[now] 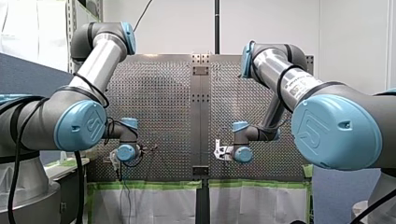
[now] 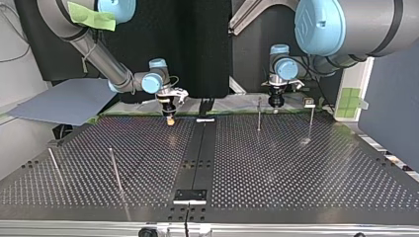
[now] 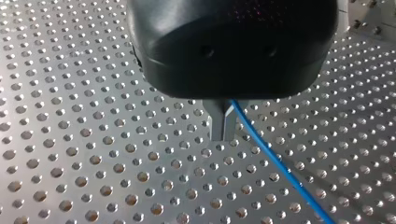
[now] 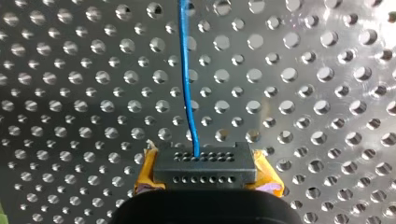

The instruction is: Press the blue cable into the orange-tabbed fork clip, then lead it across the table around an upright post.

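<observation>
One blue cable (image 4: 186, 84), two grippers, four thin upright posts (image 2: 259, 114) on the worktop (image 2: 276, 163). Only the wrist views catch the cable: the right gripper (image 4: 205, 161) has its yellow pads clamped on a black block the cable runs into, and the left gripper (image 3: 223, 126) pinches the cable in closed metal fingers. The posts only show up in the top view.

Reaching in from both sides over the perforated table (image 1: 163, 93): left gripper (image 1: 149, 149) and right gripper (image 1: 218, 152), low, well apart, flanking the middle strip (image 1: 201, 116). Green tape (image 1: 154, 185) along the bottom edge.
</observation>
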Available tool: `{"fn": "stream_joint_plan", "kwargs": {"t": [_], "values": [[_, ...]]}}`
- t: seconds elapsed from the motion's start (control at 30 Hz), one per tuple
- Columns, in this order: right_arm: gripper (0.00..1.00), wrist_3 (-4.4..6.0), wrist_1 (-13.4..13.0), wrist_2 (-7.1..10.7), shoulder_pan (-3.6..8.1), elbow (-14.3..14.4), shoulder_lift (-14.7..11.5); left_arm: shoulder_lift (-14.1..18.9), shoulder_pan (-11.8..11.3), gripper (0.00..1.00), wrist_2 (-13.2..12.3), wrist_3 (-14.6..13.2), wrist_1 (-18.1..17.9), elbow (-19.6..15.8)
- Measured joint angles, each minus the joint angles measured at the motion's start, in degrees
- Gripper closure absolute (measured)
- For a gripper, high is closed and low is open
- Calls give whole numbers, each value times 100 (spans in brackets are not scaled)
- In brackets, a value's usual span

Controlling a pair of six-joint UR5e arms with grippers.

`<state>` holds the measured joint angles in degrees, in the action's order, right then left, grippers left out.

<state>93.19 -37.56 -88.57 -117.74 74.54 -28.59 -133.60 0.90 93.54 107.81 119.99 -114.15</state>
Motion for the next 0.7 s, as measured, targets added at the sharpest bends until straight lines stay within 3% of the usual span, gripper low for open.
{"fn": "stream_joint_plan", "kwargs": {"t": [0.2,0.43,0.47,0.5,0.57,0.6,0.63,0.67,0.7], "values": [[100,152,54,-187,55,-155,-1,0,-46,100,45,69,-4,0],[100,164,188,-410,86,-252,-1,1,-68,97,-4,77,-11,0],[100,158,195,-417,85,-255,-1,1,-68,86,-30,74,-20,0],[100,154,202,-420,84,-256,-1,3,-69,86,-74,68,-38,0],[100,146,220,-423,82,-257,-1,4,-72,61,-126,44,-62,0],[100,144,228,-422,82,-257,-1,5,-73,61,-133,24,-74,0],[100,143,234,-421,81,-258,-2,5,-75,43,-128,9,-82,0],[100,141,239,-420,79,-258,-2,6,-77,32,-119,-7,-91,0],[100,138,242,-419,76,-258,-2,6,-82,32,-95,-33,-103,0]]}}
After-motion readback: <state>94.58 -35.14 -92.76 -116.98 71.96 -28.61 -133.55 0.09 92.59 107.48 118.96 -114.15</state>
